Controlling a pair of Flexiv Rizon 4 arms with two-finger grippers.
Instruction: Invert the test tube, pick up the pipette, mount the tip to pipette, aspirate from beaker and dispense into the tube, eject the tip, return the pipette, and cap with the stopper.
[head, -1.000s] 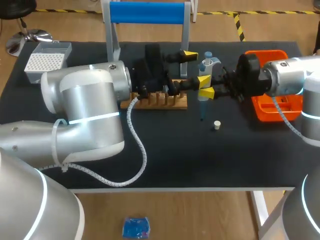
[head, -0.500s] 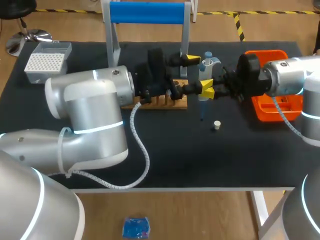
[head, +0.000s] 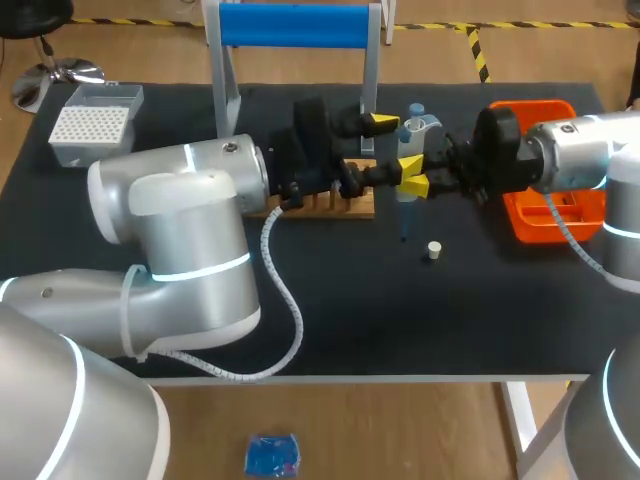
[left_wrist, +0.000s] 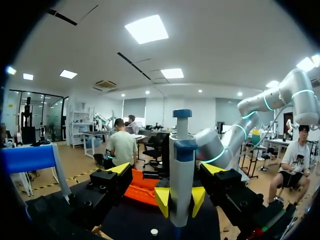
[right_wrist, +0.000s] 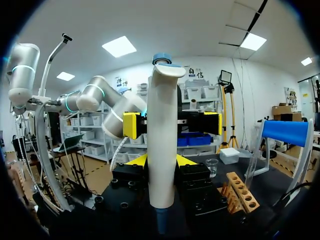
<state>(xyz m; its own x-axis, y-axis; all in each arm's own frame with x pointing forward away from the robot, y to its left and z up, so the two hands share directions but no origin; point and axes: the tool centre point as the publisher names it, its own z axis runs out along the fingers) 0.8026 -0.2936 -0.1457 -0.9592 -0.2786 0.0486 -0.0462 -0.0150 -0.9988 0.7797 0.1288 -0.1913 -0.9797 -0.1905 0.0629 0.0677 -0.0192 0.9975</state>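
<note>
A white pipette (head: 408, 140) with a blue plunger hangs upright above the table behind the middle, and my right gripper (head: 413, 173) is shut on its body. In the right wrist view the pipette (right_wrist: 162, 135) rises between the yellow fingertips (right_wrist: 138, 160). My left gripper (head: 392, 147) comes in from the opposite side. It is open, with one finger on each side of the pipette (left_wrist: 181, 175) and a gap to either finger. A small white stopper (head: 433, 250) lies on the mat in front of the pipette. The wooden tube rack (head: 320, 200) sits under my left wrist.
An orange bin (head: 555, 215) stands at the right under my right arm. A white tip box (head: 92, 120) is at the back left, and a blue-topped stand (head: 295, 25) at the back centre. A small glass beaker (right_wrist: 212, 166) stands beyond the rack.
My left gripper has closed a little, and its fingers still flank the pipette. My right arm and the pipette have stayed still.
</note>
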